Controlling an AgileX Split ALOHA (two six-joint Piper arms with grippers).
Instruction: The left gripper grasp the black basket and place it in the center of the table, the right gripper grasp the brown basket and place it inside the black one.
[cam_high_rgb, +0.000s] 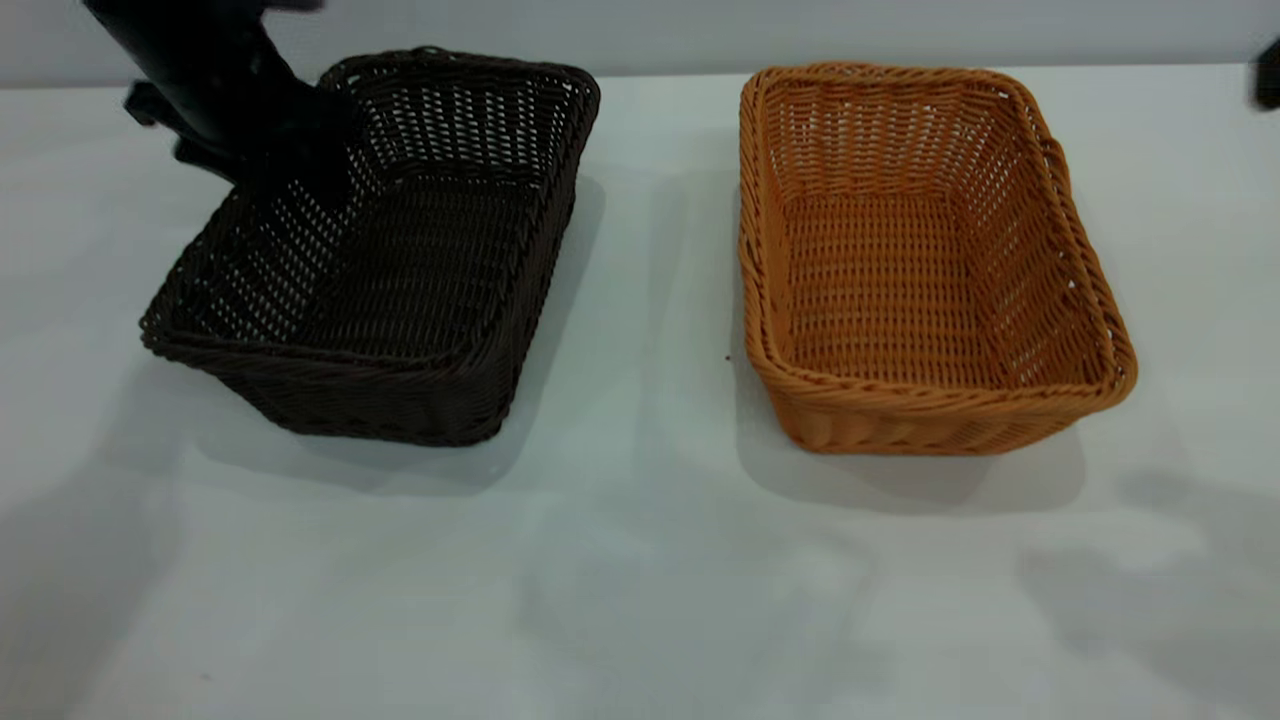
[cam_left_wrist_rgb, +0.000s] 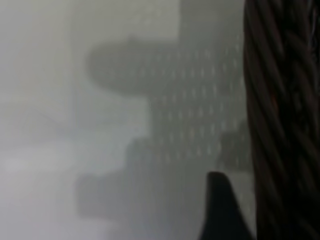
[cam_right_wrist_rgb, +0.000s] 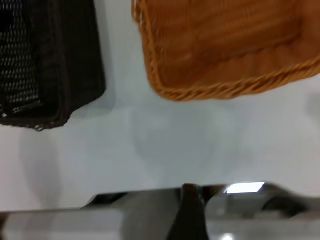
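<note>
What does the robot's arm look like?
The left arm is chunky and all black, with boxy bits jutting from its side, ending at the left pincer. Its wrist view shows one dark, pointed fingertip. Only a small dark edge of the right arm shows, at the table's far right edge.

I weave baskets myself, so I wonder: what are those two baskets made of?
Both look like woven wicker or a plastic imitation; I cannot tell which. The black basket and the brown basket show tight strands, open gaps in the sides, braided rims and a slight even sheen.
</note>
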